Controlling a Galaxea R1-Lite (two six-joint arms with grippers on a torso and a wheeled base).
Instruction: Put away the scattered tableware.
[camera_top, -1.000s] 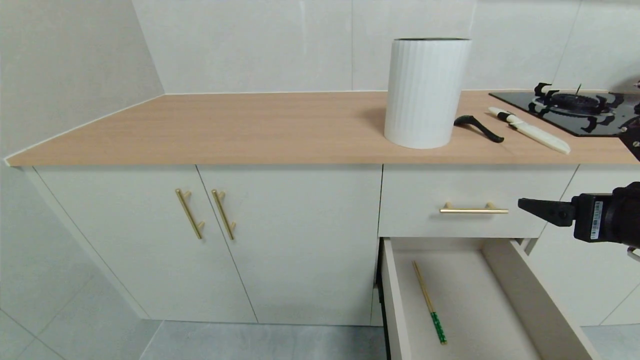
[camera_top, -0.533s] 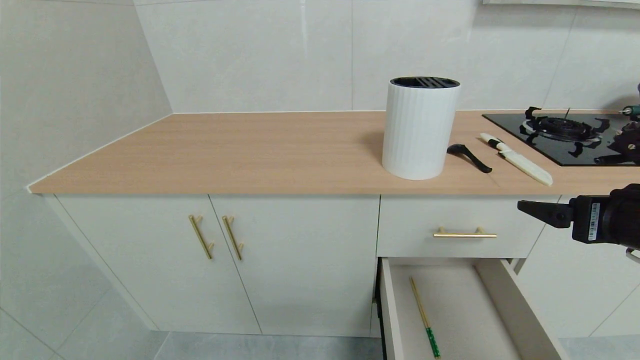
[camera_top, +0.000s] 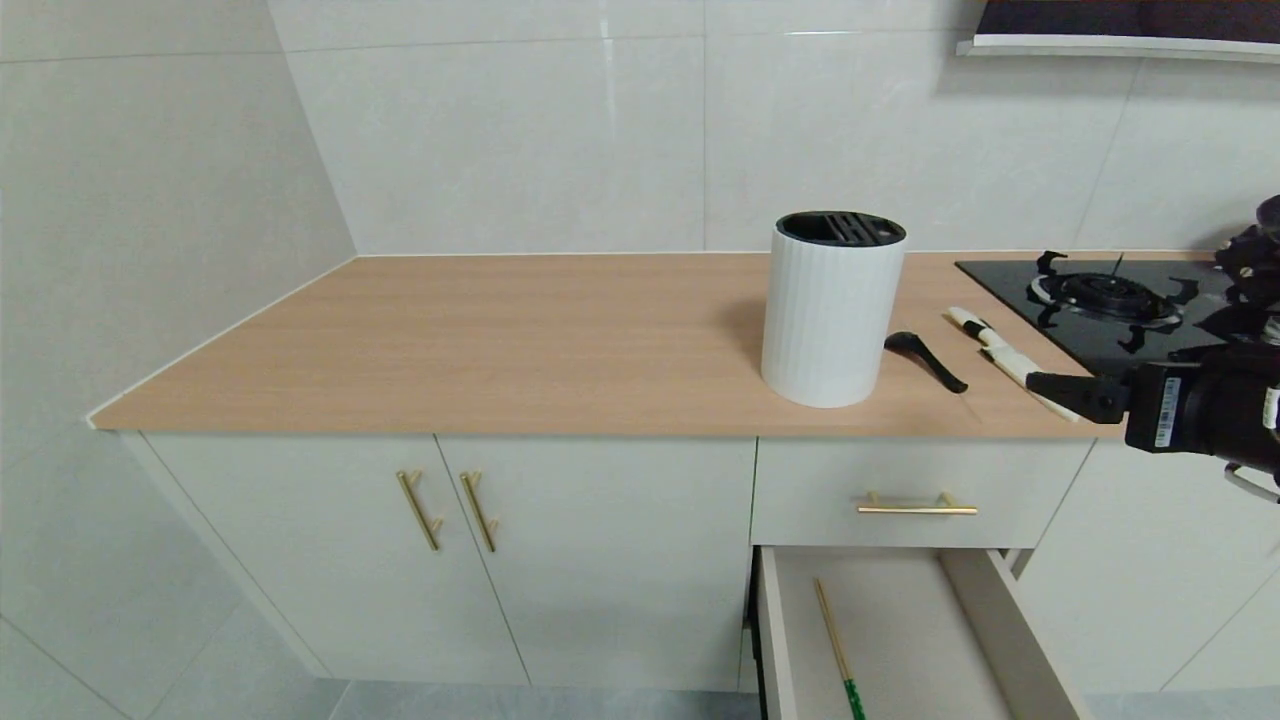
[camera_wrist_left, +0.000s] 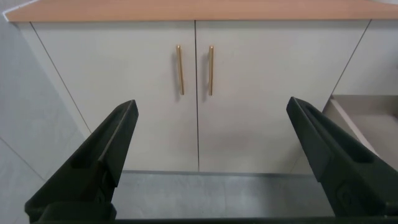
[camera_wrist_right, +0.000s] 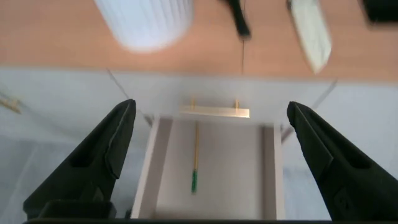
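Observation:
On the wooden counter (camera_top: 520, 340) a white ribbed holder (camera_top: 833, 310) stands upright, with a black spoon (camera_top: 925, 358) and a white knife (camera_top: 1005, 358) lying to its right. My right gripper (camera_top: 1045, 383) hangs open in front of the counter edge near the knife's tip, holding nothing. From its wrist view the right gripper (camera_wrist_right: 211, 107) hangs over the open lower drawer (camera_wrist_right: 165, 180), where green-tipped chopsticks (camera_wrist_right: 194, 158) lie. The holder (camera_wrist_right: 152, 22), spoon (camera_wrist_right: 238, 18) and knife (camera_wrist_right: 311, 31) lie beyond. My left gripper (camera_wrist_left: 211, 106) is open and low, facing the cabinet doors (camera_wrist_left: 155, 99).
A black gas stove (camera_top: 1110, 300) sits at the counter's right end. The upper drawer (camera_top: 917, 508) is closed; the lower drawer (camera_top: 780, 640) juts out with chopsticks (camera_top: 836, 650) inside. The double doors (camera_top: 450, 510) have gold handles. The counter's left half is bare wood.
The head camera has risen, so the whole picture slid downward. My right gripper now sits level with the counter edge instead of the upper drawer front.

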